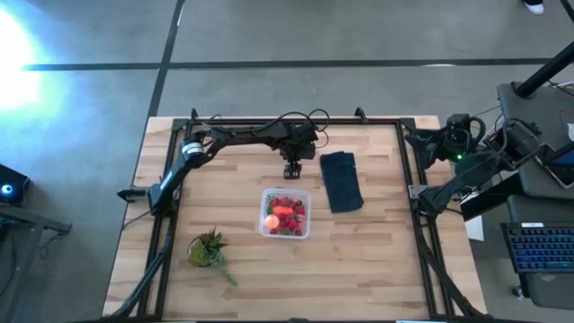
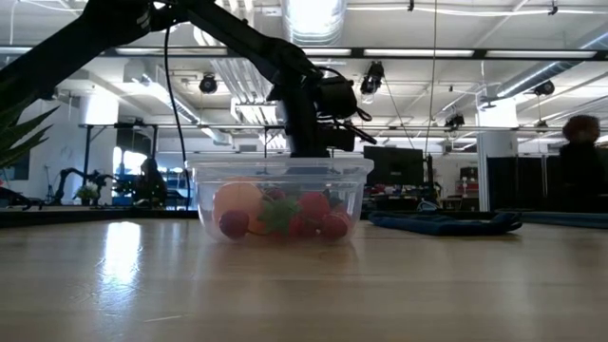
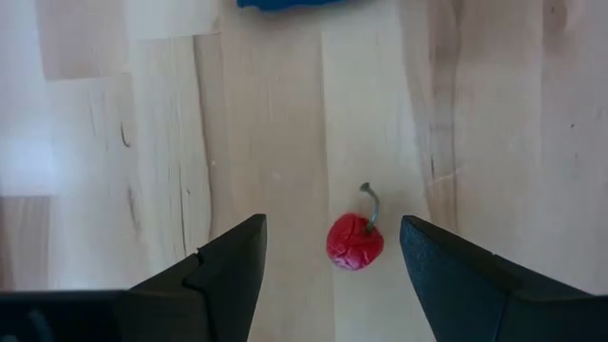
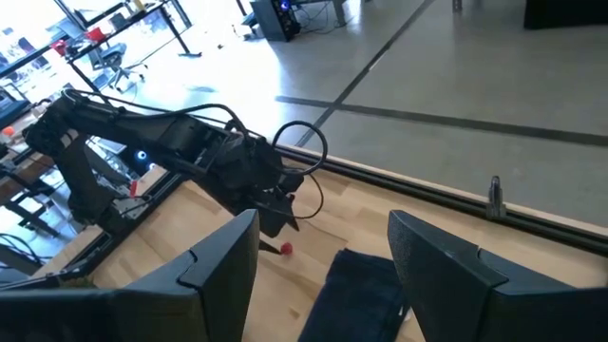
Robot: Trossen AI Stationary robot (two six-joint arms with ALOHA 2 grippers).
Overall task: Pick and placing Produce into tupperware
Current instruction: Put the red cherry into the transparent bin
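- The left gripper (image 3: 328,261) hangs above the table (image 1: 359,260) with its fingers (image 3: 218,271) spread; a small red berry (image 3: 355,241) with a short stem lies on the wood between them, nearer one finger and untouched by either.
- In the high view that gripper is just past the tupperware (image 1: 286,213), between it and the table's far edge.
- The tupperware holds red berries, a green scrap and a peach-orange ball (image 1: 271,219).
- A dark navy cloth (image 1: 341,180) lies just beside the box; a green leafy bunch (image 1: 208,250) sits well apart.
- The right gripper (image 4: 323,252) waits above the table's right edge, fingers spread, empty.
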